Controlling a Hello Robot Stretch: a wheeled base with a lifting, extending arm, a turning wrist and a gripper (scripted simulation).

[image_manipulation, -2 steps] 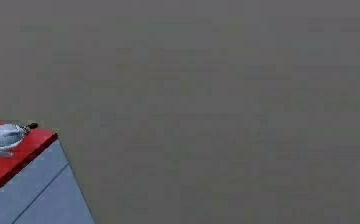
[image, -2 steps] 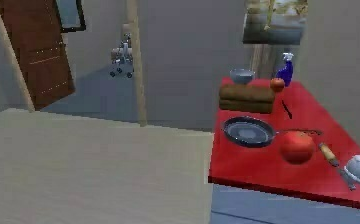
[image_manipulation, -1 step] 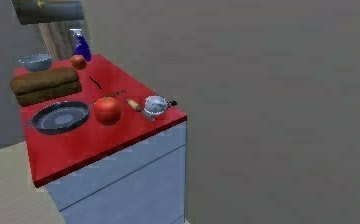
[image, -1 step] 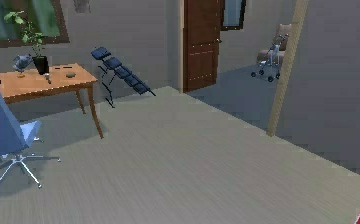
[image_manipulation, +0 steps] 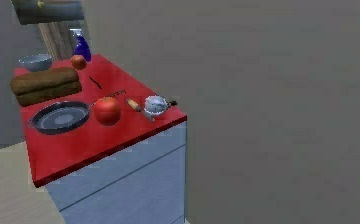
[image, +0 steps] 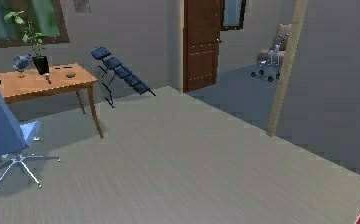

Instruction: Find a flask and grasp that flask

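Likely, drive forward until the blue flask [image_manipulation: 81,45], beyond the loaf [image_manipulation: 46,85] on the counter [image_manipulation: 123,82], lies straight out from the gripper, whose grip I cannot tell, then extend.

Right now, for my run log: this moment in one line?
stage: searching | candidate: blue bottle at far end of red counter | nearby: bowl, apple | grasp: not yet
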